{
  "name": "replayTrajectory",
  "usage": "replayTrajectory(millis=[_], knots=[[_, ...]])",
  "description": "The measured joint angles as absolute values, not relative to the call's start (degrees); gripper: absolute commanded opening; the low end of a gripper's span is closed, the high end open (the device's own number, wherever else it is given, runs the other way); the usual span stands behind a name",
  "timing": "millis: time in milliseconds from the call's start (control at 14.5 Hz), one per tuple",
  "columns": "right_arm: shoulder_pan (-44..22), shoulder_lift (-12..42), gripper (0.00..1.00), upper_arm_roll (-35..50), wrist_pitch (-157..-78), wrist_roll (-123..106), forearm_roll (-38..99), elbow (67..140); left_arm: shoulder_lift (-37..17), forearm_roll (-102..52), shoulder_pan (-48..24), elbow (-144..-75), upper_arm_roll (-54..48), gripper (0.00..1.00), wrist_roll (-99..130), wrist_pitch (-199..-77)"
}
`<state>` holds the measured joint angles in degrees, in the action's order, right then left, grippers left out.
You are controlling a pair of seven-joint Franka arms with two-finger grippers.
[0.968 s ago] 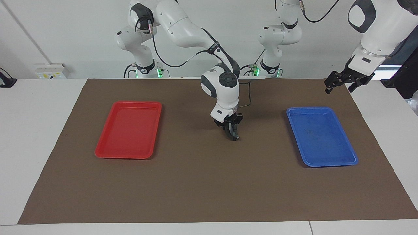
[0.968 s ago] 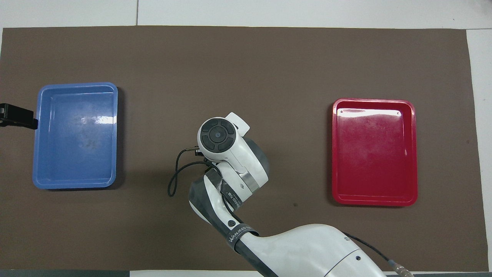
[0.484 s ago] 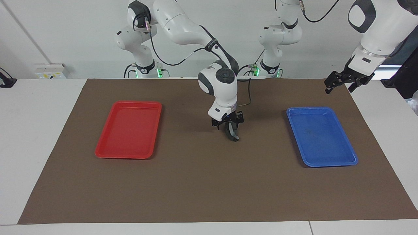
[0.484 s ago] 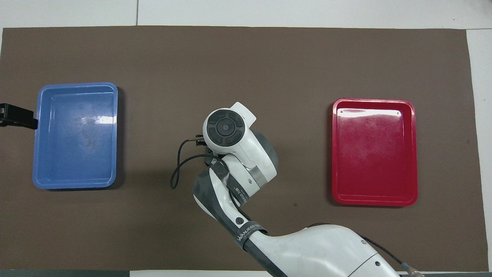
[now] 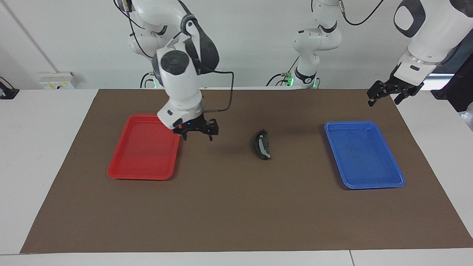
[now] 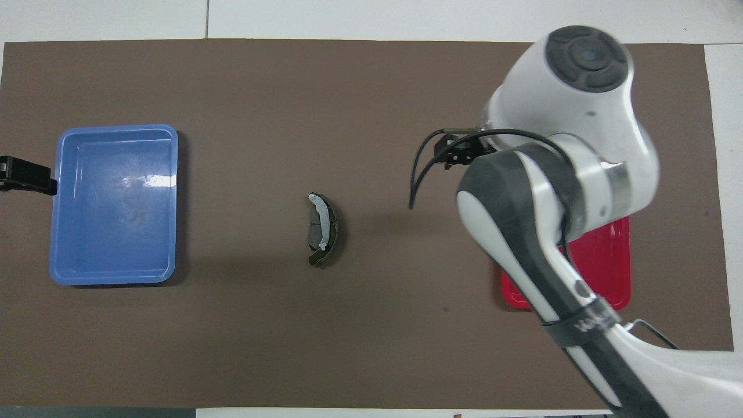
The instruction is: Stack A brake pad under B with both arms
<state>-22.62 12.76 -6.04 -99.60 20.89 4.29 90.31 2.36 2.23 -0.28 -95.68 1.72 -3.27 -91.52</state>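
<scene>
B point(image 5: 262, 144), the curved black crescent with a light grey strip, lies in the middle of the brown mat. In the overhead view B point(image 6: 334, 229) lies together with the A brake pad point(image 6: 317, 227), a flat dark grey face with a centre groove. They overlap as one pile, and I cannot tell which is on top. My right gripper point(image 5: 197, 137) hangs open and empty over the mat at the red tray's edge, well apart from the pile. My left gripper point(image 5: 384, 100) waits open and empty, raised over the mat's corner beside the blue tray.
An empty red tray point(image 5: 140, 147) lies toward the right arm's end of the table, half covered by the right arm in the overhead view point(image 6: 601, 273). An empty blue tray point(image 5: 364, 155) lies toward the left arm's end, also seen in the overhead view point(image 6: 113, 203).
My right gripper has let go of the pile at the mat's middle, risen and swung away to the red tray's edge. The pile stays where it was set. The left arm has not moved.
</scene>
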Motion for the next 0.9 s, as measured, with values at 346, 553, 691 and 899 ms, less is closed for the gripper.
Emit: replayTrajectory(millis=[346, 553, 691, 899], knots=[[-11.67, 4.71, 1.0, -6.03, -86.2, 8.66, 0.77, 90.65, 2.36, 2.23, -0.28, -95.68, 1.72, 1.0, -3.27, -91.52], [-8.07, 1.44, 1.0, -6.01, -83.89, 5.39, 0.73, 91.74, 2.36, 2.23, -0.28, -95.68, 1.72, 1.0, -3.26, -91.52], [-7.17, -0.4, 1.0, -5.98, -83.82, 4.85, 0.71, 93.05, 2.36, 2.23, -0.28, -95.68, 1.72, 1.0, -3.26, -91.52], [-7.34, -1.42, 1.0, -9.02, -83.93, 1.62, 0.54, 93.35, 2.36, 2.23, -0.28, -95.68, 1.72, 1.0, -3.27, -91.52]])
